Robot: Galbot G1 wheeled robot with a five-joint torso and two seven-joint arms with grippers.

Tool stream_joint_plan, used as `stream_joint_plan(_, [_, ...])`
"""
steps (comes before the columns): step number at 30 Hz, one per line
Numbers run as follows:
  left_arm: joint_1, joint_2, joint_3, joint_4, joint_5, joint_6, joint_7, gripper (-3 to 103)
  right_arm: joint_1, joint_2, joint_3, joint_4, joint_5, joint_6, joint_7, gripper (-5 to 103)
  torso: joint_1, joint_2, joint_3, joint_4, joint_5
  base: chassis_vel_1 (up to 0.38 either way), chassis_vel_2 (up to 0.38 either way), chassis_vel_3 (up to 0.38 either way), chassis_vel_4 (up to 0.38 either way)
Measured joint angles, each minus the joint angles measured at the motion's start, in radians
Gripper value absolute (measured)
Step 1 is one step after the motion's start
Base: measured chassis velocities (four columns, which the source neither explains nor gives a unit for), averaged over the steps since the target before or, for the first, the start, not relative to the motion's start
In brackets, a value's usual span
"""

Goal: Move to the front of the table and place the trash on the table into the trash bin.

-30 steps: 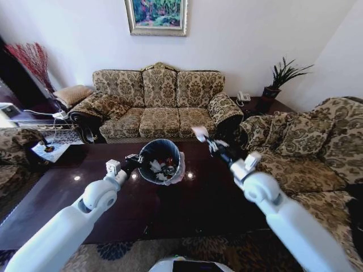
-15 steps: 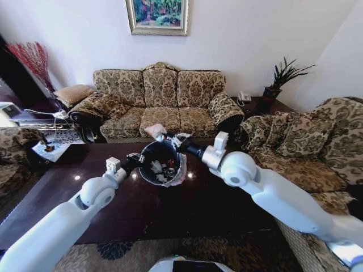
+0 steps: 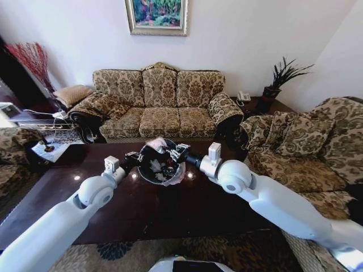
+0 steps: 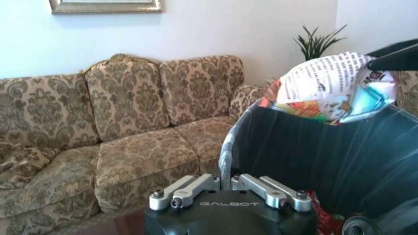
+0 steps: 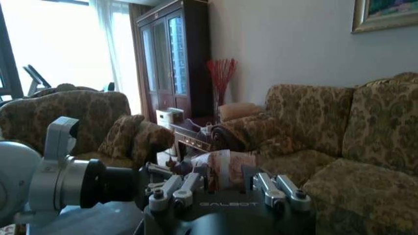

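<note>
Disposal step in hand, by the look of it. Round black trash bin with thin whitish bag liner standing on the glossy dark reddish-brown wooden surface, near its far edge, already holding white tissue scraps and red bits.

Left gripper at the bin's near-left rim; in the left wrist view closed on that rim, bag liner pinched between its metal fingers, apparently steadying the bin.

Right gripper reaching across the bin's mouth from the right, opening to release a crumpled printed wrapper, whitish with red and orange patches, just above the bin's far-left rim. Same wrapper seen over the bin's far wall from the left wrist, and between the right gripper's fingers in its own view.

Next move, judged from this: wrapper to sit fully over the opening, not straddling the rim, as fingers go on parting so it drops inside; left hold on the rim best kept meanwhile. Bare dark surface around the bin, nothing loose visible on it.
</note>
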Motion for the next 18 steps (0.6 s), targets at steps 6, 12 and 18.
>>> stream_joint_plan(6, [0.008, -0.003, -0.006, -0.013, 0.0, 0.001, -0.009, 3, -0.009, -0.002, 0.006, 0.004, -0.008, 0.007, 0.004, 48, 0.0, 0.0, 0.0, -0.0001, 0.0001, 0.0, 0.0, 0.0, 0.0])
stream_joint_plan(12, [0.014, -0.004, -0.009, -0.021, -0.002, 0.003, -0.016, 3, -0.031, -0.017, 0.025, 0.026, -0.008, 0.008, 0.007, 76, 0.0, 0.0, 0.0, -0.0002, 0.0001, 0.0, 0.0, 0.0, 0.0])
stream_joint_plan(18, [0.027, -0.017, -0.021, -0.017, -0.016, 0.013, -0.039, 3, -0.112, -0.065, 0.1, 0.106, -0.03, 0.027, 0.059, 96, 0.0, 0.0, 0.0, -0.0001, 0.0001, 0.0, 0.0, 0.0, 0.0])
